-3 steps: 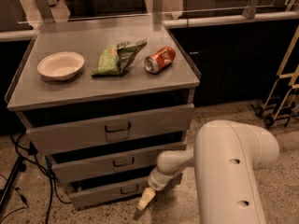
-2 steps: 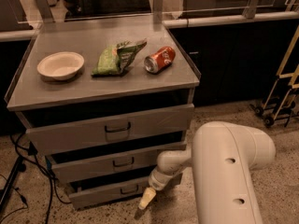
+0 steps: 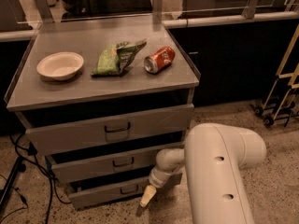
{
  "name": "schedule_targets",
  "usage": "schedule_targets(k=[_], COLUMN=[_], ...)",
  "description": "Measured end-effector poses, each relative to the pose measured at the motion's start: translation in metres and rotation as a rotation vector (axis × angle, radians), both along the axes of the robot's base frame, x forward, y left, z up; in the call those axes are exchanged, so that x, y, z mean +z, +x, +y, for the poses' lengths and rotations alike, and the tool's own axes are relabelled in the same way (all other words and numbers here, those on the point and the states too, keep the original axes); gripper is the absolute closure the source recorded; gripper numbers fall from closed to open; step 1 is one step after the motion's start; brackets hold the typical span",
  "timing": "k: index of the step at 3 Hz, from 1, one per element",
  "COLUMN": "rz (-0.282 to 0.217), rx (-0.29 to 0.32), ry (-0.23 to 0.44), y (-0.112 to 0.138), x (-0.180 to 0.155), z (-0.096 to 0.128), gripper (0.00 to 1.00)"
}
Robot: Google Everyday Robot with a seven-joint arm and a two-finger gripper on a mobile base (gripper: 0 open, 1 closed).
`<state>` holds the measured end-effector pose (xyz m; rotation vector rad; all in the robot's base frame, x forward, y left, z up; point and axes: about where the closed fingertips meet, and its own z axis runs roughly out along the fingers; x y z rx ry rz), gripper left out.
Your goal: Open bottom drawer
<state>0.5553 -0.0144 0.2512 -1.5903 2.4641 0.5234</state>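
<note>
Camera view, single frame. Landmark: grey metal cabinet (image 3: 93, 91), three drawers stacked under a flat top.

- White robot arm (image 3: 219, 171): bulky link at the cabinet's front right, with a narrower segment reaching left and down toward the cabinet's lowest front.
- Top drawer (image 3: 70, 135): tallest front, directly under the cabinet top, larger handle at centre.
- Middle drawer (image 3: 84, 166): below it, with a dark gap above its front.
- Bottom drawer (image 3: 98, 196): lowest and narrowest front, at the cabinet's base just above the floor. A dark strip shows along its upper edge. Small dark loop handle (image 3: 129, 189) near the middle of the front.
- Cream bowl (image 3: 60, 65): on the cabinet top, left side, upright.
- Green snack bag (image 3: 117, 57): on the cabinet top, centre, lying flat.
- Red soda can (image 3: 160, 59): on the cabinet top, right of the bag, on its side.
- Gripper (image 3: 147, 197): pale tip pointing down and left, just right of the loop handle, against the lower right part of the bottom drawer front. Contact with the front: cannot tell. Open or closed: cannot tell; nothing seen in its hold.
</note>
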Motion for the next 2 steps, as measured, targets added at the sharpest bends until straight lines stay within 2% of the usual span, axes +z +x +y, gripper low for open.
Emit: schedule_targets(k=[2], rz=[0.012], rx=[0.016], ry=[-0.017], y=[0.020], x=[-0.028], z=[0.009], gripper=[0.00])
